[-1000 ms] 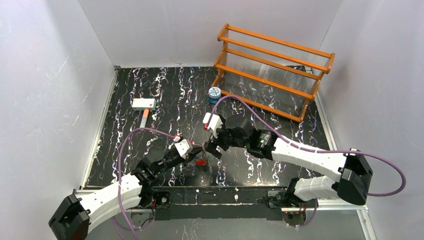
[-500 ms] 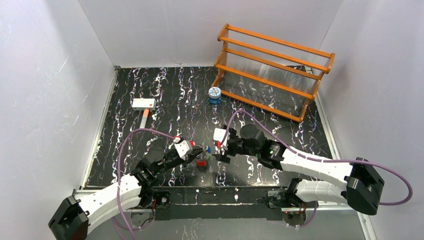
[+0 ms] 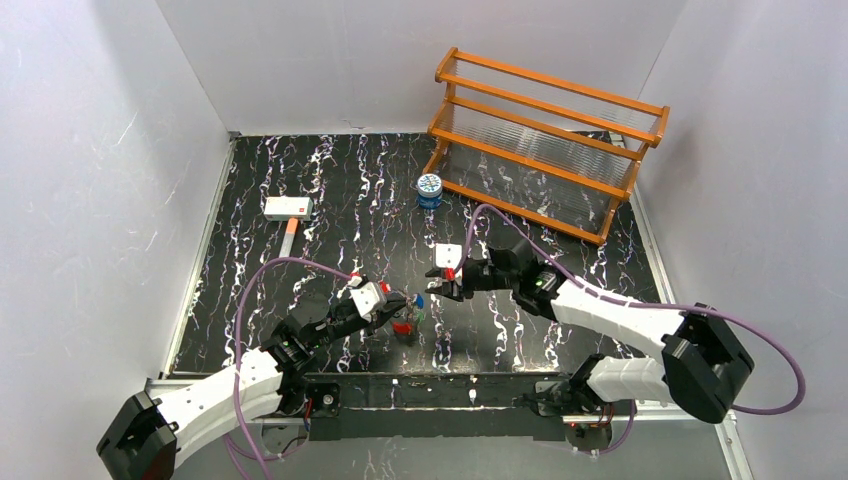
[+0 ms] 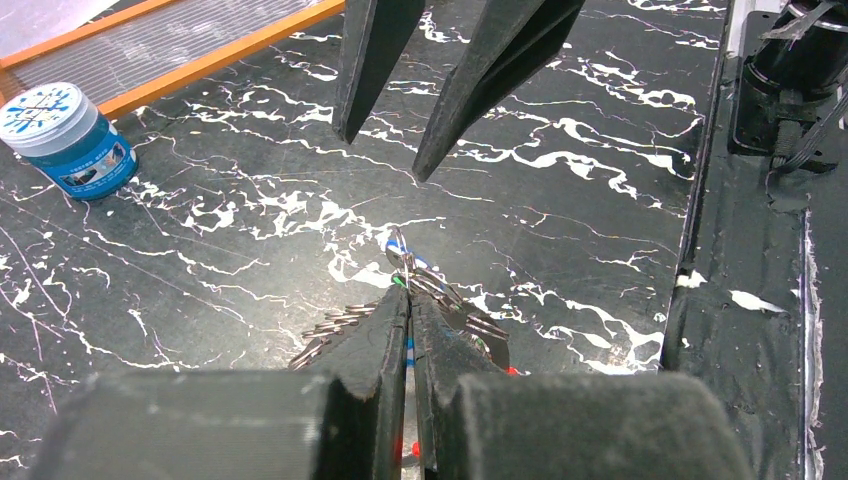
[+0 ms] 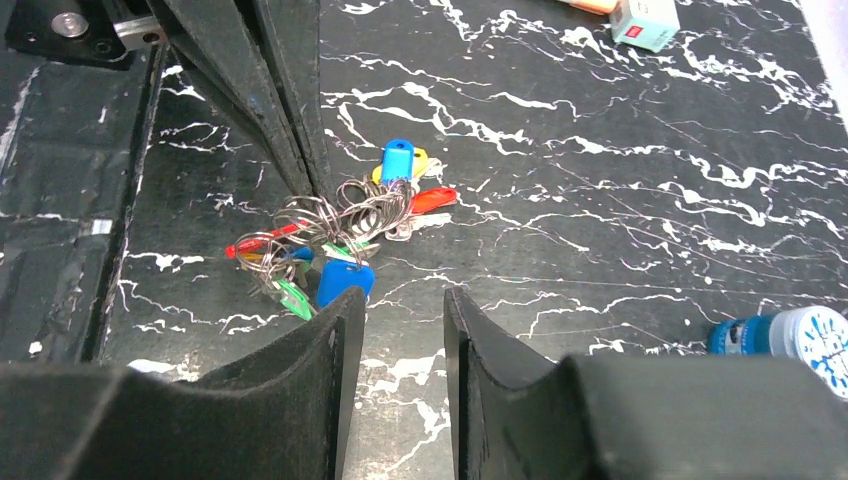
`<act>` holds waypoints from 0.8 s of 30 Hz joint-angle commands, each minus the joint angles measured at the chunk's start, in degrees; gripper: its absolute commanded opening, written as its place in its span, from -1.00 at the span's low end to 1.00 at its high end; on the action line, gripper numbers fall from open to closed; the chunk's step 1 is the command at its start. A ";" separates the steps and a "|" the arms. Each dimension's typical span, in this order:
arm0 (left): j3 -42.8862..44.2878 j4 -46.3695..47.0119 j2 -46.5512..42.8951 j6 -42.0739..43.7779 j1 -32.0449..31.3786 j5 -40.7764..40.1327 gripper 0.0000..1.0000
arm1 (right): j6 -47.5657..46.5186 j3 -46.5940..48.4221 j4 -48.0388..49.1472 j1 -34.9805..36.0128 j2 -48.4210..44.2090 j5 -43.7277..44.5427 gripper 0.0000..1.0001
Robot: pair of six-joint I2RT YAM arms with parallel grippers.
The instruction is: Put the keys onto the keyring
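Left hand (image 4: 408,295) pressed together, pinching the thin wire of the keyring (image 5: 322,215); keys (image 5: 340,282) bunched beneath at 6 o'clock hanging above the counter (image 3: 330,190). Right hand (image 5: 402,298) half spread, empty, at 2 o'clock just off the bunch. Best bet: take one key by its flat head, hold ring steady, feed hole onto wire end. Keys: thin metal blades, glossy heads blue, red, yellow, green. Ring wire looks springy, slippery. Counter smooth, black marble-print.
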 commanded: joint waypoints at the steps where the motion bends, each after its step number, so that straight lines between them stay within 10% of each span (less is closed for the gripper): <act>1: 1.65 0.24 -0.40 0.76 -0.19 0.52 -1.00 | -4.75 4.33 -0.77 -1.63 1.85 -10.31 -0.13; 14: 2.08 0.24 0.22 0.84 -0.21 0.90 -1.00 | -9.96 7.41 -2.87 -1.96 9.05 -21.02 -0.07; 24: 1.78 0.31 0.40 1.27 -0.16 0.89 -1.00 | -8.46 5.15 0.44 -2.85 9.39 -16.85 -0.89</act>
